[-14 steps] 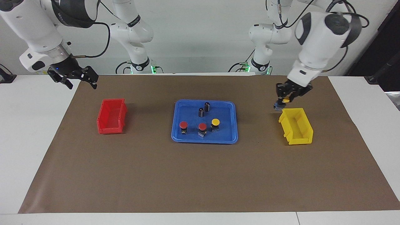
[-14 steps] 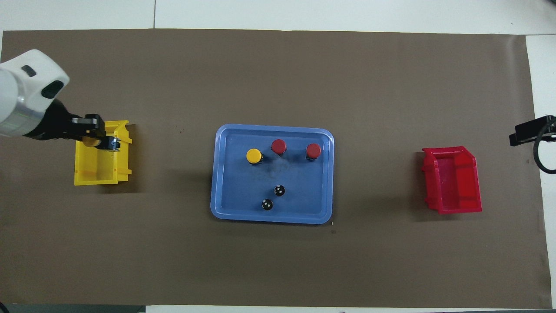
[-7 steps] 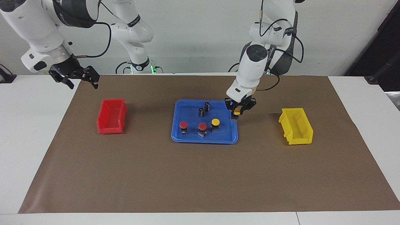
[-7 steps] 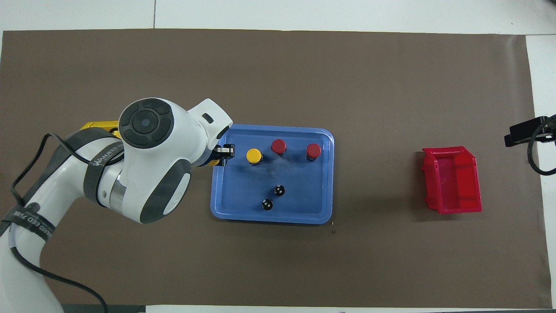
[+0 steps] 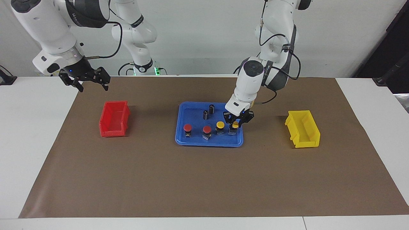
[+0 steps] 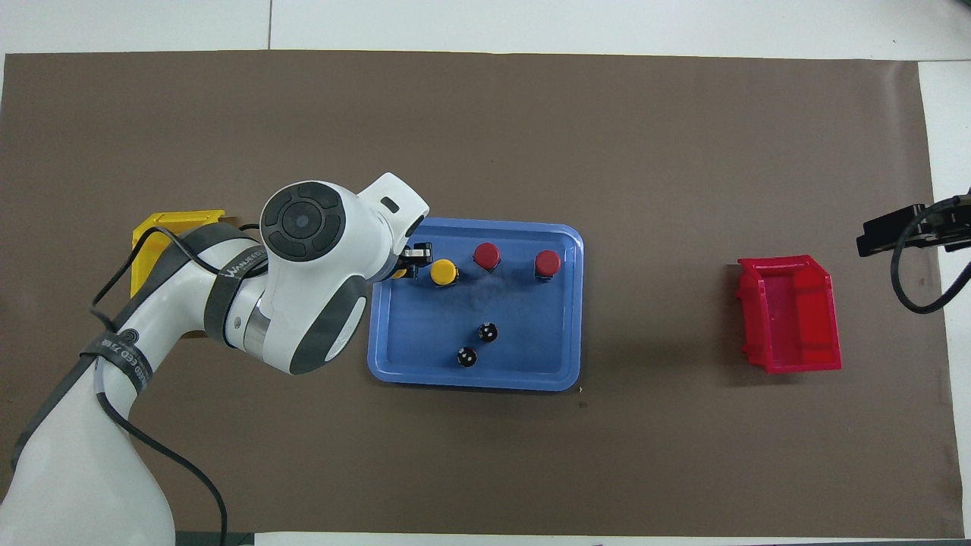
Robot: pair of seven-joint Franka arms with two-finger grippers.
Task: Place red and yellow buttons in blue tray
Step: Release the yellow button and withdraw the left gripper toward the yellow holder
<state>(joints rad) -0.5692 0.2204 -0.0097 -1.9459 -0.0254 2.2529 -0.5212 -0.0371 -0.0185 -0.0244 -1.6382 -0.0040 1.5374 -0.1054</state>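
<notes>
Left gripper [image 5: 235, 125] is sitting low in the blue tray [image 5: 182, 140], at the corner toward the left arm's end and farther from the robots; it is setting down a yellow button [image 5: 235, 125], whose body is at or just above the tray floor — I cannot tell which. In the overhead view the left arm is covering most of this button.

Three more buttons are standing upright in the tray in a row with it: a second yellow button [image 5: 220, 125] just beside the held one, then a red button [image 5: 207, 129], then another red button [image 5: 187, 128] toward the right arm's end. Two dark capless cylinders [image 5: 208, 112] are standing in the tray, nearer to the robots than the row.

Right gripper [image 5: 85, 79] is waiting in the air over the desk [image 5: 38, 134] edge, above the brown mat [image 5: 204, 182], jaws spread wide, holding nothing.

Red bin [image 5: 114, 118] is lying toward the right arm's end, yellow bin [image 5: 303, 129] toward the left arm's end, both well apart from the tray.
</notes>
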